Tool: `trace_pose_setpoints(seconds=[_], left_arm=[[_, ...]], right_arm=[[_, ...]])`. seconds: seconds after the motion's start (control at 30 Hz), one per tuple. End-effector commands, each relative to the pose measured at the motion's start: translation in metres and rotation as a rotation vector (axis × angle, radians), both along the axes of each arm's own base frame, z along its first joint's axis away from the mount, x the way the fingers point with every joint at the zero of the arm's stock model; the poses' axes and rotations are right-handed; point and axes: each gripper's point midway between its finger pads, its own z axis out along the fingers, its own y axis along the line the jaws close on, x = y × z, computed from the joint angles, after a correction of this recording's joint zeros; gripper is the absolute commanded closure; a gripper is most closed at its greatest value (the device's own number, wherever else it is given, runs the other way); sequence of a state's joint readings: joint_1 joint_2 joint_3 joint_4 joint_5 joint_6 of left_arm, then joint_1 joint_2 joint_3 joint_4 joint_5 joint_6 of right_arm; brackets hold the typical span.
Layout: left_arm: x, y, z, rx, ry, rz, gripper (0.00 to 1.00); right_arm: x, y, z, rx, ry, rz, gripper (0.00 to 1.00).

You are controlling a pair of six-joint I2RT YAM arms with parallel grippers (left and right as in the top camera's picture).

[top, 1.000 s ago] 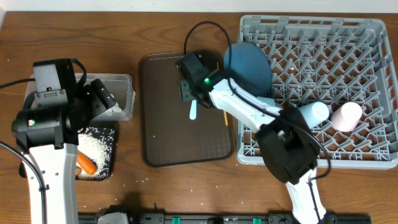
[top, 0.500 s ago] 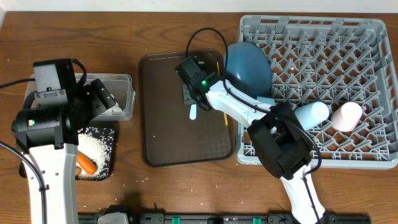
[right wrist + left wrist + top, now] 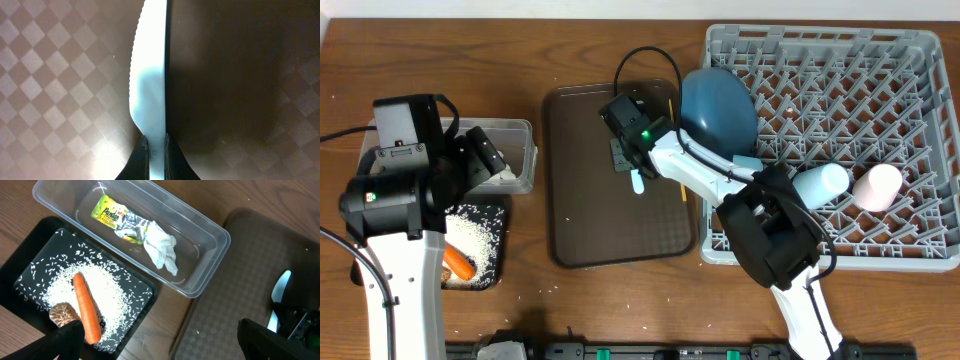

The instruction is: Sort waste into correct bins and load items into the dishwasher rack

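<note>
My right gripper (image 3: 626, 152) (image 3: 156, 142) is shut on the light-blue knife (image 3: 637, 181) (image 3: 149, 85), low over the brown serving tray (image 3: 580, 225). My left gripper (image 3: 160, 352) hangs open above the table between the black tray (image 3: 30, 262) and the serving tray, holding nothing. The clear tub (image 3: 212, 235) holds the wrapper (image 3: 111, 214) and tissue (image 3: 160, 250). A carrot (image 3: 85, 307), rice (image 3: 112, 287) and a brown lump (image 3: 61, 314) lie in the black tray.
The grey rack (image 3: 880, 60) at the right holds the dark-blue plate (image 3: 718, 105), a light-blue cup (image 3: 820, 183) and a pink cup (image 3: 877, 187). A thin chopstick (image 3: 682, 188) lies at the serving tray's right edge, beside the right arm.
The right gripper's jaws have closed on the knife's handle, and it has shifted slightly on the tray. The left arm has not moved.
</note>
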State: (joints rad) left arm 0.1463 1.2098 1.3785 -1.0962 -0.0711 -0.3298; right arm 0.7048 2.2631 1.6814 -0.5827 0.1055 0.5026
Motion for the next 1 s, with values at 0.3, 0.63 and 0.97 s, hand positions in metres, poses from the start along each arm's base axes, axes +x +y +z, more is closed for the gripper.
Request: trace_pose_setpoints(seconds=[0.3,0.63,0.97], left_arm=[[-0.001,0.002,0.001,0.008,0.002,0.006,0.02],[-0.001,0.002,0.001,0.008,0.002,0.006,0.02],[-0.001,0.002,0.001,0.008,0.002,0.006,0.02]], right_arm=[[-0.005,0.003,0.105,0.067,-0.140,0.084,0.99],[-0.001,0.007,0.092,0.040,-0.153,0.136,0.62],[0.028,0.025,-0.001,-0.003,-0.172,0.161,0.41]])
